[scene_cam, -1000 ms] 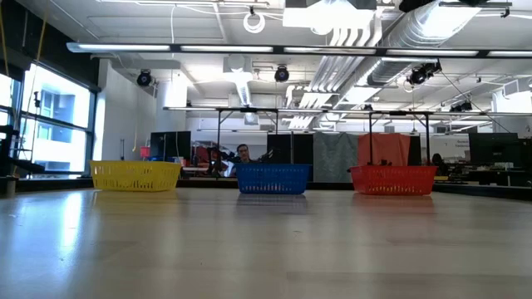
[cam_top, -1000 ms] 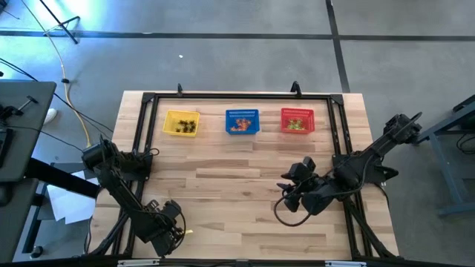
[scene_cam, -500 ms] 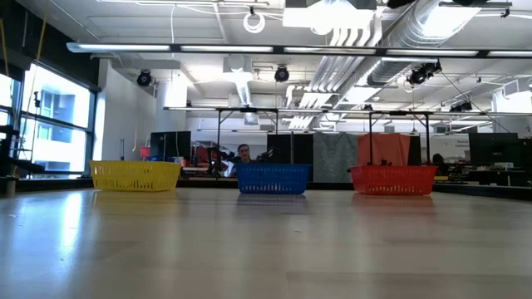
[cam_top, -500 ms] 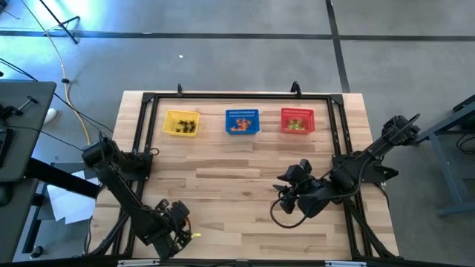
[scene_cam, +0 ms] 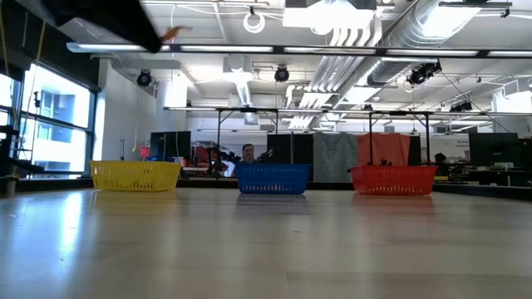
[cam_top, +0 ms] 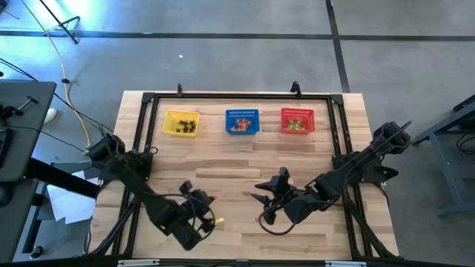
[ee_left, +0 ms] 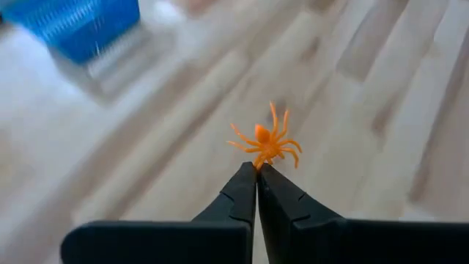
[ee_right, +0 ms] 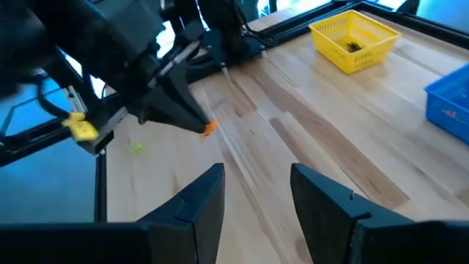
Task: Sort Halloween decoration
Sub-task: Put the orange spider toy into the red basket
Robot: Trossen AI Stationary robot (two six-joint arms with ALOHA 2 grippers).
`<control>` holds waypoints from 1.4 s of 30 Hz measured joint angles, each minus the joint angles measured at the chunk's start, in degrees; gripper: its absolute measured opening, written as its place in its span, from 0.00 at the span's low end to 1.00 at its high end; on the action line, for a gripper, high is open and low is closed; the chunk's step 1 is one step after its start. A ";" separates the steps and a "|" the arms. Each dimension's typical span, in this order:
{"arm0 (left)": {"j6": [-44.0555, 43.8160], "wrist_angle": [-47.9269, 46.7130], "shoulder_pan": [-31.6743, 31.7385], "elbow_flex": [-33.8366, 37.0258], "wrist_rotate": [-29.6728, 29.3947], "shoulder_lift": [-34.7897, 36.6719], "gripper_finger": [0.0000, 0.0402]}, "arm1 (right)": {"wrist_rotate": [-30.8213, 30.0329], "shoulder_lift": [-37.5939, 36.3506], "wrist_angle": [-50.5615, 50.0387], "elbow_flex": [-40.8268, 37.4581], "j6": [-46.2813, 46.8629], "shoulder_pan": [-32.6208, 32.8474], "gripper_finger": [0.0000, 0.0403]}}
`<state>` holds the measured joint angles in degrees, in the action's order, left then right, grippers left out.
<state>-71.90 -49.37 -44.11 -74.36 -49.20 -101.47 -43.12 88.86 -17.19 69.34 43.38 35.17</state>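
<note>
Left gripper (ee_left: 256, 167) pinching an orange spider (ee_left: 266, 141) by one leg, lifted above the table (cam_top: 237, 167), well apart from the blue basket (cam_top: 242, 122). Better to carry slowly and open only over that basket. Right gripper (ee_right: 256, 180) spread, empty, moving toward the left one near the table's middle

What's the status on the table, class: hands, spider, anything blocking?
Left hand shut on orange spider, lifted above the table. Right hand open, empty, mid-table. Blue basket ahead, path clear.

Overhead and table-level views (shared: three baskets (cam_top: 242, 122))
</note>
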 joint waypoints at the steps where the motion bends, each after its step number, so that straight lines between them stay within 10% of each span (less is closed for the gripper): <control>1: 2.08 0.35 0.76 -0.79 -1.05 0.01 0.00 | 0.01 0.95 1.65 0.00 -0.67 -0.32 0.38; 15: 31.27 23.29 6.04 -2.36 -2.94 0.09 0.00 | 1.43 7.58 13.20 0.00 -3.41 -3.69 0.38; 42: 36.56 27.60 8.14 -2.36 -3.90 0.13 0.00 | 2.84 7.56 13.68 0.00 -3.37 -3.68 0.38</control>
<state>-35.34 -21.77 -35.97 -76.73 -53.10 -101.34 -40.27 96.42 -3.51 69.34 40.01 31.48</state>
